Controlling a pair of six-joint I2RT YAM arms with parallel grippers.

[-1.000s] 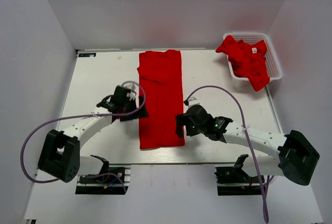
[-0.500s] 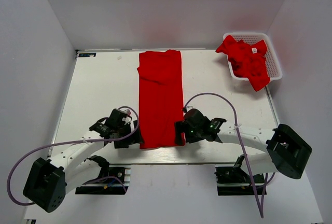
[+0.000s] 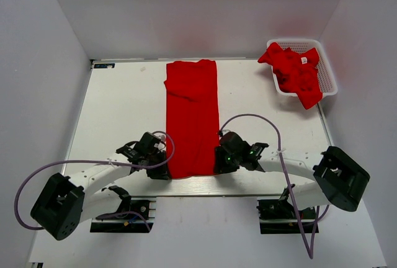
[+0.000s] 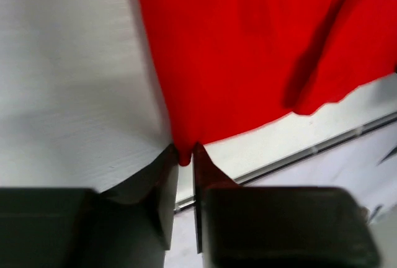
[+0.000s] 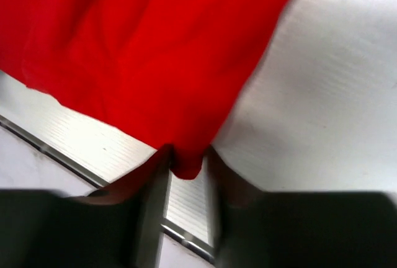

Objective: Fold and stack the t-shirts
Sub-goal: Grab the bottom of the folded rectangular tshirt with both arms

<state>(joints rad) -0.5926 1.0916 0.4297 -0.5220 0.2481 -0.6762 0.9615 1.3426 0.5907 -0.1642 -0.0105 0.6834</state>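
A red t-shirt [image 3: 192,116], folded into a long narrow strip, lies down the middle of the white table [image 3: 118,107]. My left gripper [image 3: 166,170] sits at the strip's near left corner. In the left wrist view the gripper [image 4: 185,156] is shut on that corner of the t-shirt [image 4: 248,51], with a red tip pinched between the fingers. My right gripper [image 3: 218,164] is at the near right corner. In the right wrist view it [image 5: 186,165] is shut on a small red fold of the t-shirt [image 5: 155,57]. More red t-shirts [image 3: 294,69] are heaped in the basket.
The white lattice basket [image 3: 329,72] stands at the table's far right corner, with one shirt hanging over its near rim. The table's metal front edge [image 3: 198,184] runs just below both grippers. Grey walls close in the left, right and back.
Both arms moved toward the near edge, from the strip's middle to its near corners. Both grippers went from wide open to closed on the fabric corners.
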